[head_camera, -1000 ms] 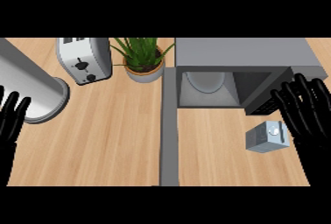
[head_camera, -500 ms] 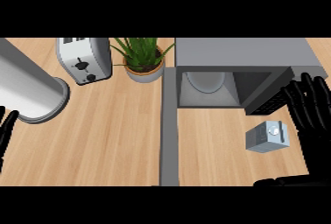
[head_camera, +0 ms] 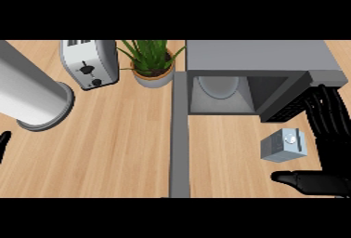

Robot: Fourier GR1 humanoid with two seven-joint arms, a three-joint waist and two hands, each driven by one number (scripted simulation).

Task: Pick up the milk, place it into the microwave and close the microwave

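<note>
Only black parts of the robot's body are seen. The matte black right hand with long, slender segmented fingers [head_camera: 328, 135] is shown just right of the small grey-blue milk carton with a round cap [head_camera: 284, 145]; faint ridges are marked across its fingers, and a thick, rounded black thumb is seen below the carton. A sliver of the black left hand [head_camera: 3, 143] is visible far left of that carton.

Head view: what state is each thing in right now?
Microwave: door open, nothing inside but its plate.
Milk: on the counter, not held.
Right hand: open, beside the milk.
Left hand: only a tip shows at the left edge.
Toaster: slots empty.
</note>
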